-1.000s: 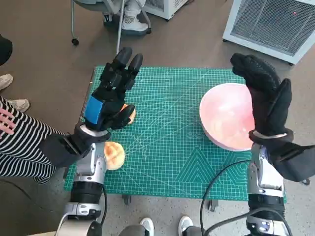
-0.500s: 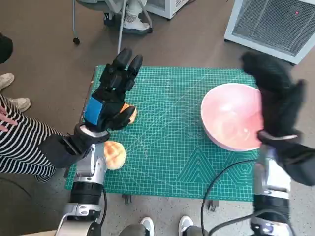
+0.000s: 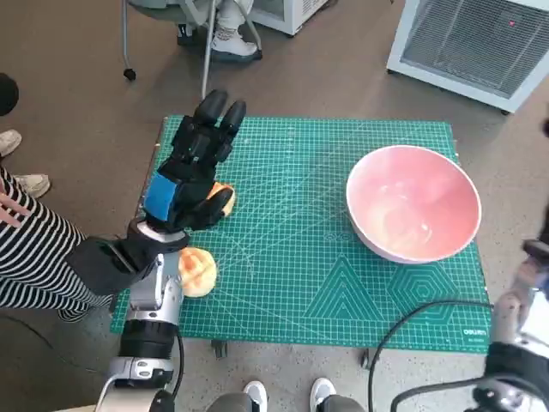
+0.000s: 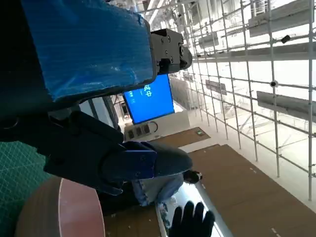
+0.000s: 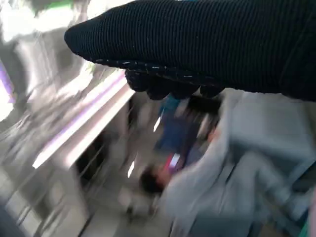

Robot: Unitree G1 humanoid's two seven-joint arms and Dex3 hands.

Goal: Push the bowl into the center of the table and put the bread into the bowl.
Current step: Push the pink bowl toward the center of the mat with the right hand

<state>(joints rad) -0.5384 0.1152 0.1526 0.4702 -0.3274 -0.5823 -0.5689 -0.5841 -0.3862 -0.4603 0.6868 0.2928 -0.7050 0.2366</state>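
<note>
Bowl (image 3: pixel 413 203) and bread (image 3: pixel 198 270): the pink bowl sits open-side up on the right half of the green cutting mat (image 3: pixel 300 283), off centre, so the push it needs runs leftward toward the middle of the table. The left hand (image 3: pixel 193 167) hovers over the mat's left side with its fingers (image 3: pixel 214 116) stretched out straight and slightly apart, pointing toward the far edge, gripping nothing. Just under its palm an orange-brown roll (image 3: pixel 225 199) peeks out; whether the hand touches it cannot be told. A second piece of bread lies nearer the robot, beside the left forearm and close to the mat's near left corner. The rolls look round, with no clear long axis, and the bowl is round too, so neither points any particular way. The right hand (image 5: pixel 197 44) is off the head view's right edge (only its forearm shows at the lower right); its wrist view is blurred, showing the glove's dark band, and whether the fingers are spread or curled cannot be told. By judgement, the right arm is nearer the bowl, the left hand nearer the bread. A person in a striped sleeve (image 3: pixel 39 257) stands at the left.
</note>
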